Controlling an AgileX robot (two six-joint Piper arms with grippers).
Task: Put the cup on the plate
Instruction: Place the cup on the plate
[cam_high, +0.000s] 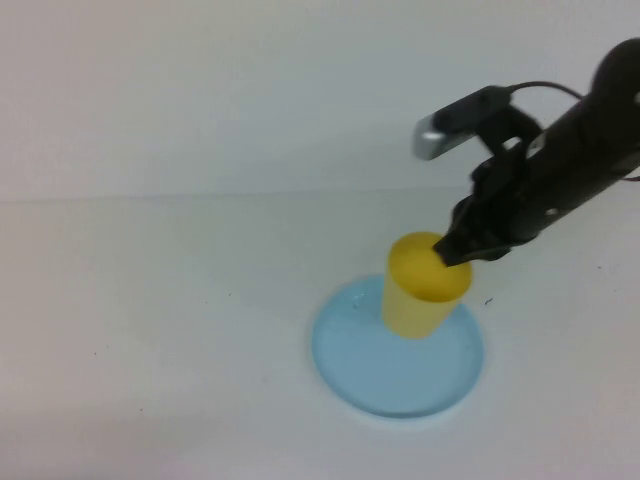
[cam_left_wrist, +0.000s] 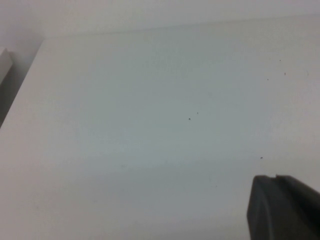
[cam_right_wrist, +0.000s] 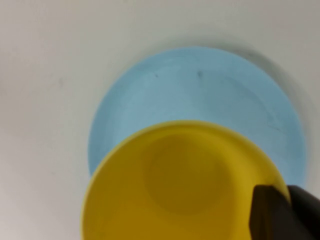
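Gripping the cup (cam_high: 424, 286) by its rim, our right claw (cam_high: 452, 250) sits on the cup's right edge, clenched on the wall; the cup stands upright over the plate (cam_high: 350, 375), toward its far side, so the move runs straight down. Our left claw (cam_left_wrist: 280, 207), shut, hangs over bare desk (cam_high: 150, 330)

The supporting surface is 1 plain white table (cam_high: 160, 330), matte, with a few tiny dark specks scattered across it, and it meets a pale wall along its far edge. Directly on it lies 1 round light blue plate (cam_high: 345, 365), flat on the tabletop to the robot's right of centre. The plate's shallow raised rim shows around most of its outline, and bare white tabletop surrounds it on all visible sides.
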